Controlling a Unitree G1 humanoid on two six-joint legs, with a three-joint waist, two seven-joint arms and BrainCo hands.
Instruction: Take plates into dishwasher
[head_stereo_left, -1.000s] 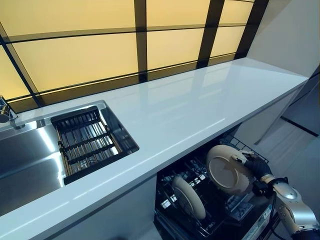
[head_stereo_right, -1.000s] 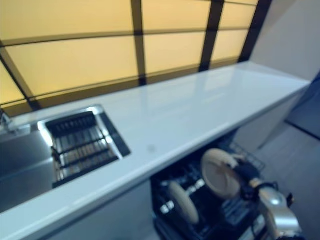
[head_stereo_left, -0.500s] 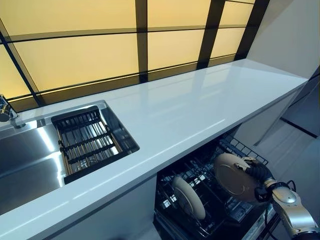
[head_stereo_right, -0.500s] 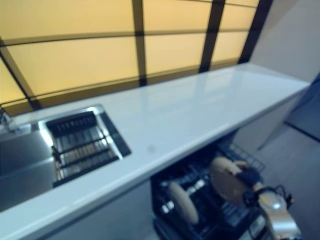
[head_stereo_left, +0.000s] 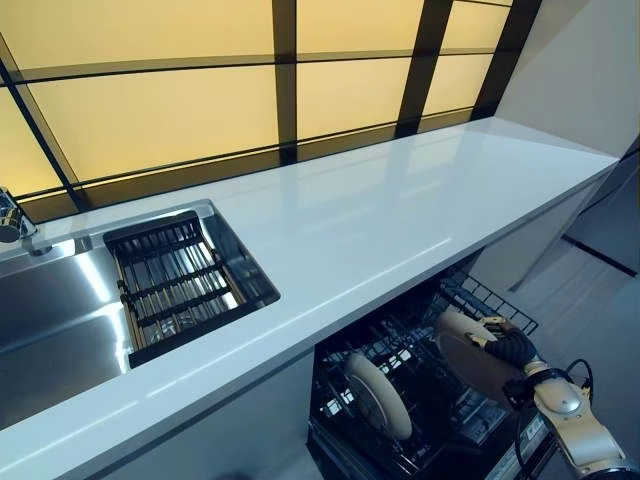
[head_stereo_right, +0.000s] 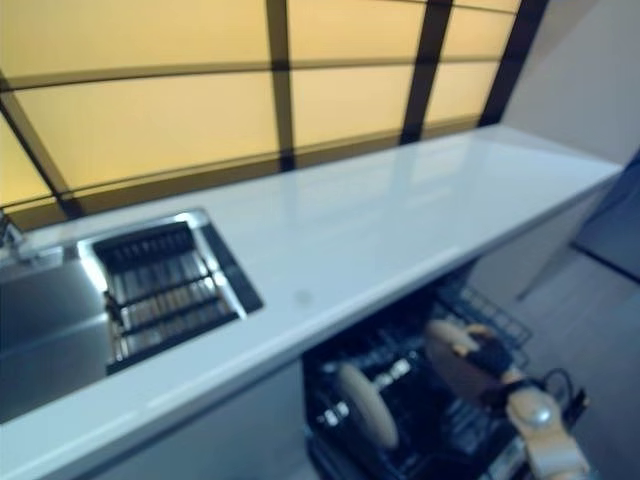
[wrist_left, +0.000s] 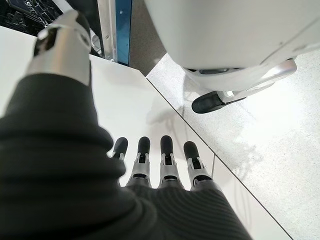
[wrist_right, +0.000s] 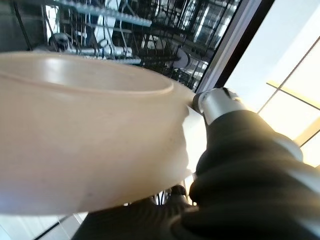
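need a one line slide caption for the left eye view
Right hand holds a beige plate on edge over the open dishwasher rack, beside a plate already racked.

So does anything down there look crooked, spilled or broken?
Nothing stands out. The right hand holds a beige plate on edge over the open dishwasher rack, where another plate already stands upright. The white countertop and the sink show no spills.

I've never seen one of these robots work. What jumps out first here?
The right hand grips a cream plate over the open dishwasher rack below the white counter. A second plate stands upright in the rack. Behind, glowing amber panels fill the wall above the steel sink.
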